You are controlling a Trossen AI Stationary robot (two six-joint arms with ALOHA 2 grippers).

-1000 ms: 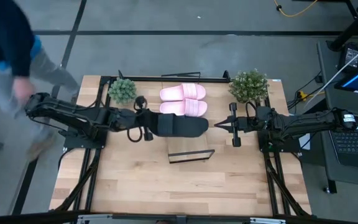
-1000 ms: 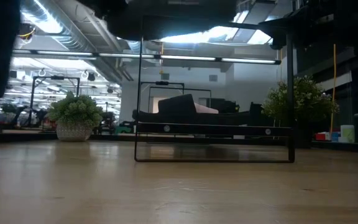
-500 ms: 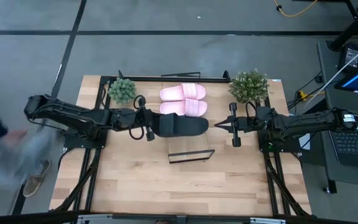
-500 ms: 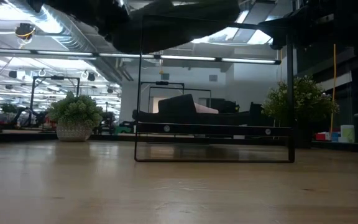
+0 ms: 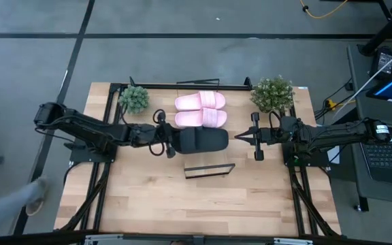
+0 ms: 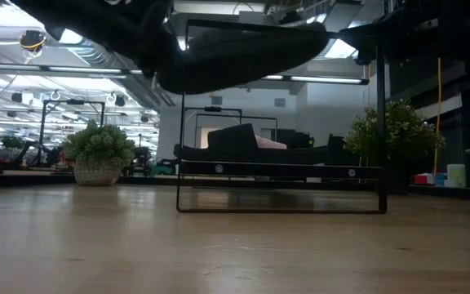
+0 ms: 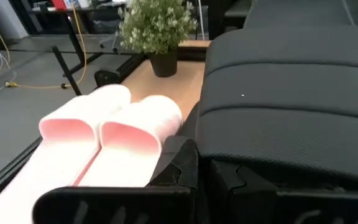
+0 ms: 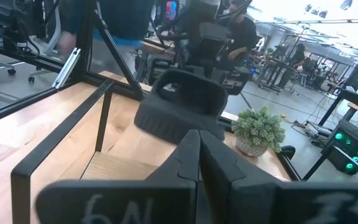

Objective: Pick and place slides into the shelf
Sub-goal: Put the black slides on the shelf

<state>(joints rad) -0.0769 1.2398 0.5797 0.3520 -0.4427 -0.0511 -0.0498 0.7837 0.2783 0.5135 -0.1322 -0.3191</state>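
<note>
Black slide [image 5: 203,139] held by closed left hand [image 5: 171,141] above desk [image 5: 148,197], over shelf [image 5: 209,170]; right hand [image 5: 242,137] pinched shut, waiting; may slip if tilted.

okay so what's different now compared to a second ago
The left gripper has carried the black open-toe slide it holds rightward, toward the right arm, and the low view shows it lower. The right gripper, two pale pink slides and light-wood shelf stayed put.
</note>
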